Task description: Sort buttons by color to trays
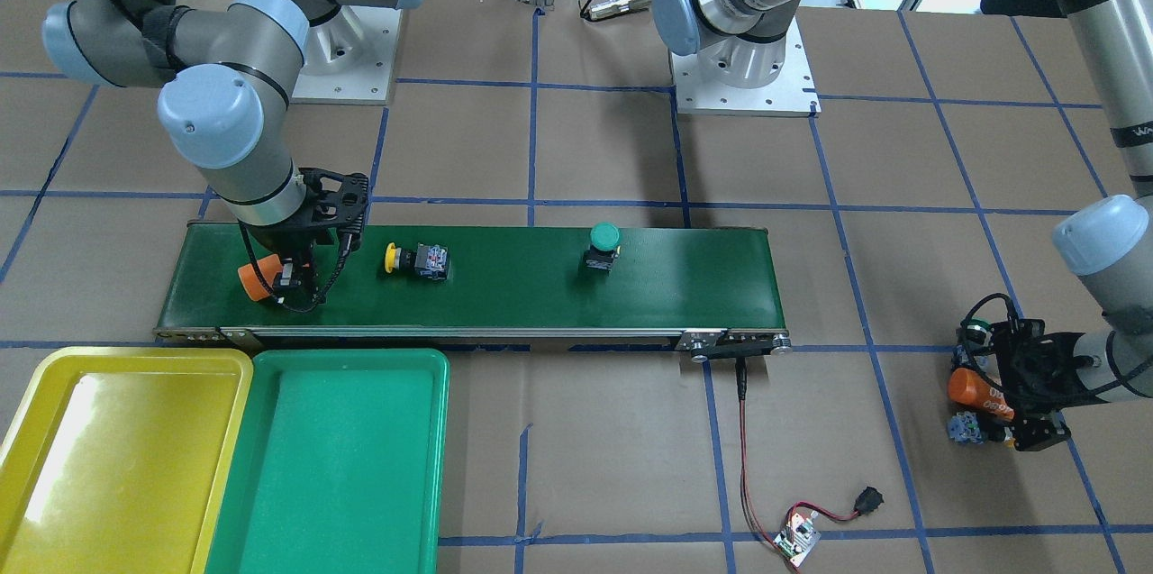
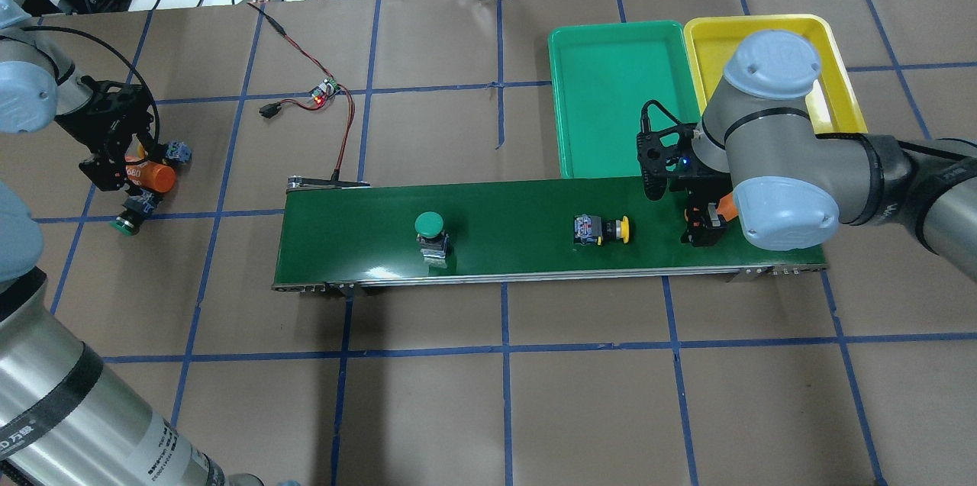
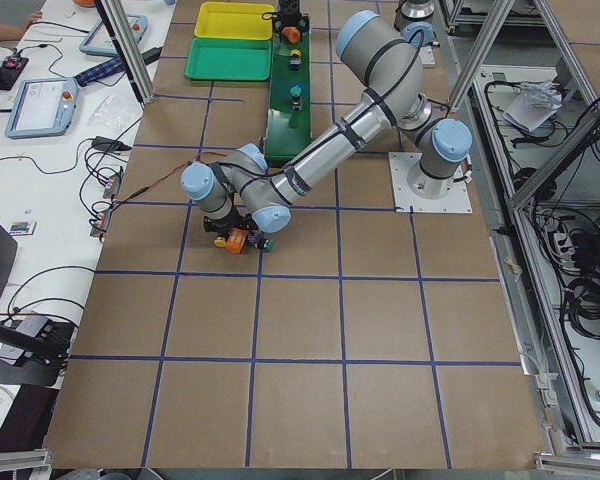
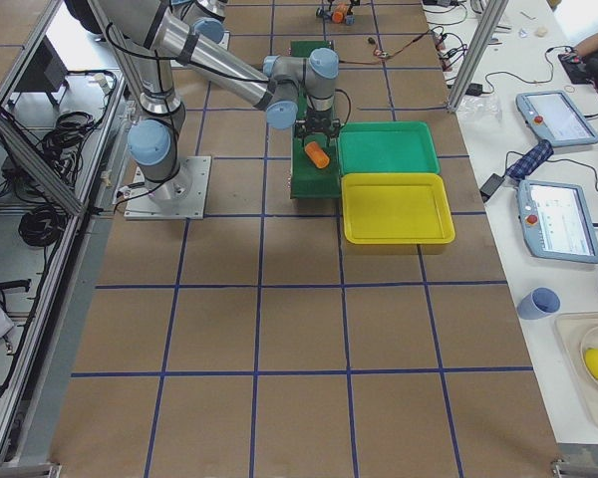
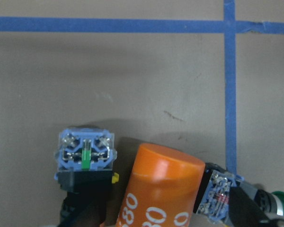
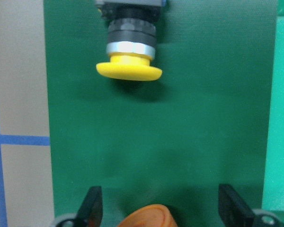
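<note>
1. The right gripper [image 6: 160, 203] hangs over the conveyor belt [image 1: 504, 295]. Its jaws are wide apart, and an orange cylinder [image 6: 149, 216] sits between them touching neither finger.
2. Straight ahead of those jaws, at the top of the wrist frame, the yellow button [image 6: 128, 61] lies on its side. Its long axis runs along the belt and its cap faces the jaws.
3. At mid-belt a green button [image 1: 602, 248] stands upright, cap up.
4. The left gripper [image 1: 1000, 398] is at the right edge of the front view, low over the table [image 1: 585, 466]. Its jaws are wide apart.
5. There a second orange cylinder [image 5: 161, 189] lies between two buttons on the table.
   - The green-capped button [image 5: 222, 198], lower right, is on its side with its cap toward the frame's right edge.
   - The blue-based button [image 5: 85, 156], lower left, faces its terminals to the camera and shows only a yellow sliver.
6. The yellow tray [image 1: 54, 394] and green tray [image 1: 360, 466] sit at the lower left of the front view with their rims touching. All four buttons lie outside them.
</note>
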Robot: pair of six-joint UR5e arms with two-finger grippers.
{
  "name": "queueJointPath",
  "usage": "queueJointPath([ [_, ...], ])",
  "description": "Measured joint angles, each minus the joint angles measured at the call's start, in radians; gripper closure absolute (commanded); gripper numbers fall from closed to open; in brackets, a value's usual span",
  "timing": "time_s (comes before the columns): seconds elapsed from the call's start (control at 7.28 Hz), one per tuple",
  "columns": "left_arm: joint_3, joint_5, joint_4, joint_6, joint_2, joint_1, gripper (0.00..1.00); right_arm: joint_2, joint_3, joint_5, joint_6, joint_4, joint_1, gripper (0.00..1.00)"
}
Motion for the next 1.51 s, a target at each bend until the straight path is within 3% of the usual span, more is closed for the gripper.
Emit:
queueJointPath([
  [0.82, -0.058, 0.008, 0.031, -0.010, 0.033, -0.002, 0.00, 0.000, -0.001, 0.000, 0.012, 0.000, 0.014, 0.12],
  [1.51, 0.011, 0.034, 0.006, -0.005, 0.020, 0.035, 0.00, 0.000, 0.002, 0.000, 0.013, 0.007, 0.014, 0.12],
])
